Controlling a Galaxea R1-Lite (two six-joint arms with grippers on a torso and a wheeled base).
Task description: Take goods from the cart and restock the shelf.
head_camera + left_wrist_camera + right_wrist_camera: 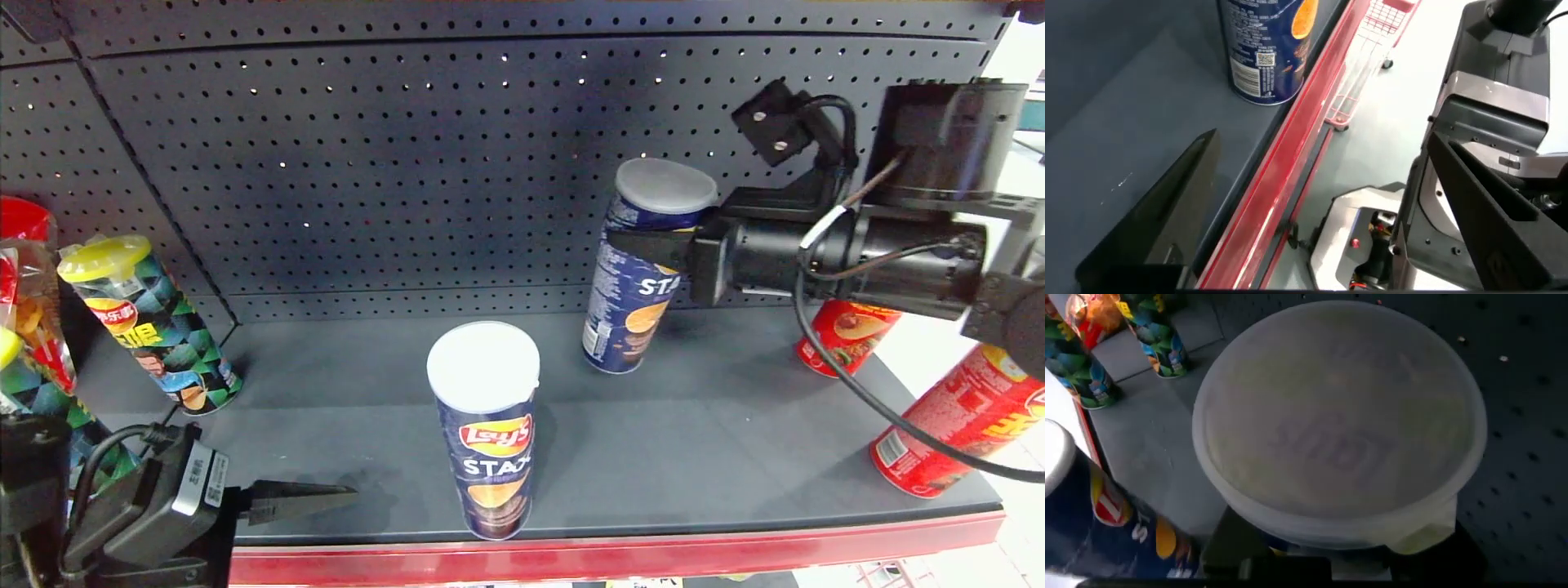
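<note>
clamping a blue chip can (629, 310) just below its pale lid, the right hand (653, 245) is holding it at the back of the shelf (718, 433), close to the pegboard wall (367, 163). the can's long axis is standing nearly upright, lid up, with the top leaning toward the robot's right. the left hand (326, 494) is hanging low at the shelf's front left; its fingers are apart. a second blue can (490, 441) is standing upright near the front edge.

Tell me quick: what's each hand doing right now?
Left hand: open.
Right hand: closed on the tilted blue chip can.
</note>
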